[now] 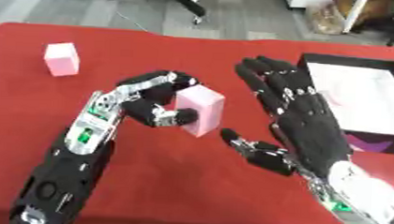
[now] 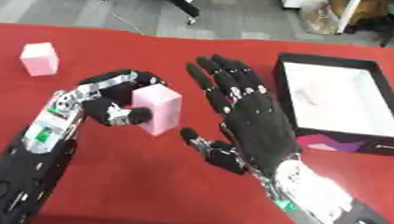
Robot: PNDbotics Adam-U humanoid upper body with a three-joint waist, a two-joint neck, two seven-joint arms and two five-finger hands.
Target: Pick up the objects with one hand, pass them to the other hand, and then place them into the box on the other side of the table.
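Left hand (image 1: 151, 100) pinched pink block (image 1: 200, 109), offering it toward right hand (image 1: 303, 117), fingers spread, empty, box (image 2: 380, 143) beyond.

The left arm enters from the lower left corner and slants up toward the middle, black along the forearm with a silver wrist section showing a small green patch. The left robot hand (image 1: 155, 103) sits at the arm's upper end with its fingers curled over the top and its thumb tucked in below, pinching (between fingers and thumb). The right arm comes in from the lower right corner, its forearm pale and silver near the edge. The right robot hand (image 2: 248, 119) is spread flat, back toward the camera, fingers straight and fanned, pointing away up the view, thumb stuck out to the left and lower down. The two hands lie near each other, not touching.
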